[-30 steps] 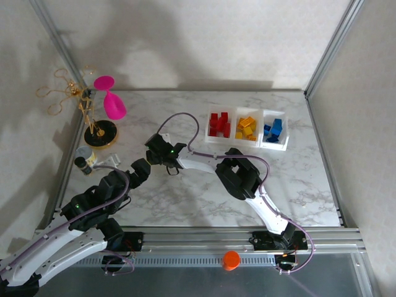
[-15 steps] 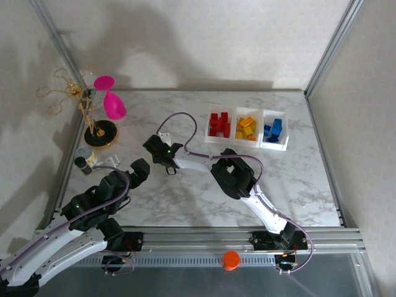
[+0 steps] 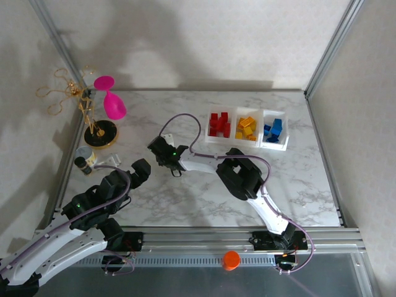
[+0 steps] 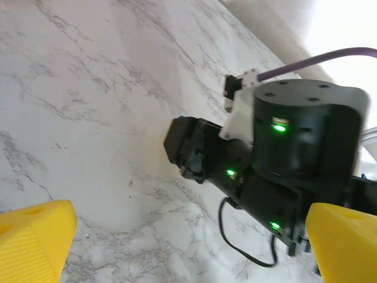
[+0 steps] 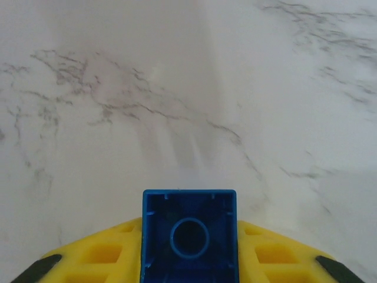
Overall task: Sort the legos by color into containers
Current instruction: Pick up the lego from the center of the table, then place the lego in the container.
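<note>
**Pinching a blue lego (image 5: 188, 236) above the table (image 3: 297, 179)**

Clamped between the yellow fingers (image 5: 100, 262) of the right gripper (image 3: 162, 150), left of centre. Holding the left gripper (image 3: 139, 168) spread wide nearby. Storing red, yellow and blue legos (image 3: 218, 124) apart in three containers (image 3: 234, 131), far right.

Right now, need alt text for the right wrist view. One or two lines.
A blue lego, hollow underside toward the camera, sits clamped in the right gripper at the bottom edge of the frame. Beyond it lies the white, grey-veined marble table.
</note>
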You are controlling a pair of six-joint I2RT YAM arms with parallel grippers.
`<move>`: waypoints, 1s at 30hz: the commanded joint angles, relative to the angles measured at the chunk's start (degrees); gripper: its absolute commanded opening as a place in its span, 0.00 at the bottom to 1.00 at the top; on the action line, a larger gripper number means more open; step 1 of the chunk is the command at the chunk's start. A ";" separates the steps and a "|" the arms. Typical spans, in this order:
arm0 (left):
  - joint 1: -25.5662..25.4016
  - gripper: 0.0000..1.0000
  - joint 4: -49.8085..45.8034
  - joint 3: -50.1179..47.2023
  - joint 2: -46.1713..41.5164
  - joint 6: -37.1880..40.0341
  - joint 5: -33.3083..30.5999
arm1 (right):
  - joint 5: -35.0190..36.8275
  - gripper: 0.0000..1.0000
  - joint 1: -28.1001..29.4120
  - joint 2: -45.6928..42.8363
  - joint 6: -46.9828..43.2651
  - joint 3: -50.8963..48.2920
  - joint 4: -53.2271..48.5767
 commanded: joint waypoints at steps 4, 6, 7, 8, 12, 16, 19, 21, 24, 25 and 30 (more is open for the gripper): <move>0.42 1.00 2.45 1.55 2.19 1.48 3.30 | 0.55 0.30 -3.55 -17.24 1.50 -11.75 3.73; 0.45 1.00 5.18 0.95 3.53 3.12 5.00 | 0.54 0.30 -6.04 -22.52 2.96 -17.39 4.15; 0.41 1.00 6.80 0.67 4.54 3.92 6.04 | 0.86 0.30 -7.51 -25.36 3.52 -19.82 4.35; 0.47 1.00 8.63 0.40 5.53 4.84 7.26 | 1.45 0.31 -9.07 -27.92 3.98 -22.35 4.02; 0.46 1.00 17.01 -0.73 9.90 9.16 11.52 | 3.51 0.32 -15.69 -35.32 4.13 -28.14 1.37; 0.48 1.00 25.00 -0.66 15.69 12.51 14.76 | 4.36 0.33 -24.77 -40.52 3.54 -31.89 -1.86; 0.41 1.00 28.98 0.32 20.33 14.02 16.19 | 4.36 0.34 -31.29 -43.06 2.82 -34.09 -2.48; 0.35 1.00 32.65 -0.03 22.66 15.26 17.50 | 3.88 0.35 -36.00 -43.40 2.15 -35.15 -2.08; 0.41 1.00 36.21 -0.24 25.91 15.90 18.66 | 1.97 0.35 -42.89 -41.66 0.63 -35.02 -1.75; 0.28 1.00 36.97 -0.15 26.70 16.07 18.69 | 1.30 0.35 -45.24 -40.80 0.08 -34.45 -1.60; 0.41 1.00 39.82 -0.84 29.18 16.60 17.79 | -2.39 0.35 -52.55 -34.53 -2.78 -31.01 1.04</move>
